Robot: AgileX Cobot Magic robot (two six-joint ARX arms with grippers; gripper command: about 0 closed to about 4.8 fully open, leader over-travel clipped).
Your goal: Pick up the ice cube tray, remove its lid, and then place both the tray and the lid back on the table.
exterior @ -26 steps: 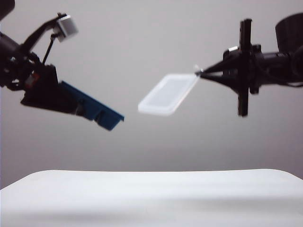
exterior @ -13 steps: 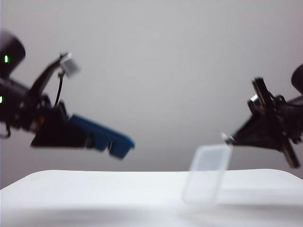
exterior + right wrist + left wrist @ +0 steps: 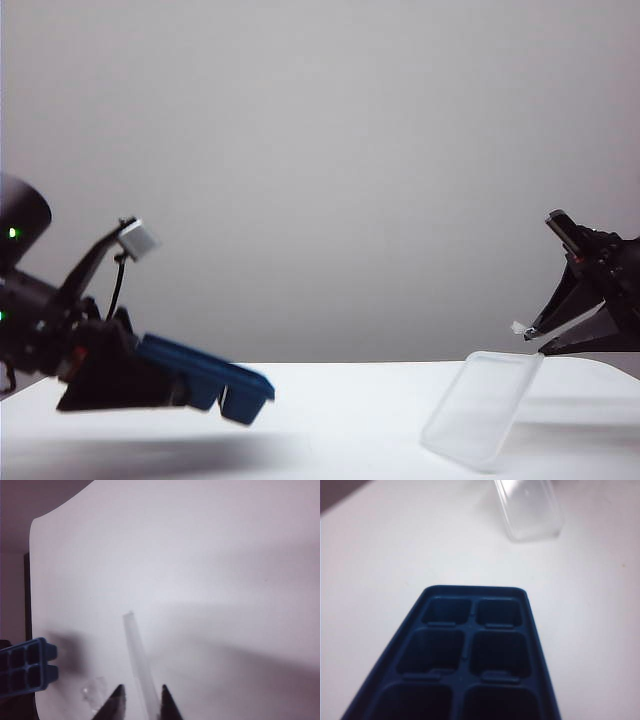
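Leftward, left fingers (image 3: 120, 385) tight on ice cube tray (image 3: 205, 378); rightward, right fingers (image 3: 118, 698) parted around tilted lid (image 3: 480, 410).

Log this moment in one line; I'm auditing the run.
left gripper: holds tray above table | right gripper: open around lid, lid's low edge at the table

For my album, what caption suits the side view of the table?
Left gripper lowers the ice cube tray; right gripper stands the lid on the table.

My left hand (image 3: 150, 375) hides behind the ice cube tray (image 3: 465, 655), whose near end the left wrist view cuts off.
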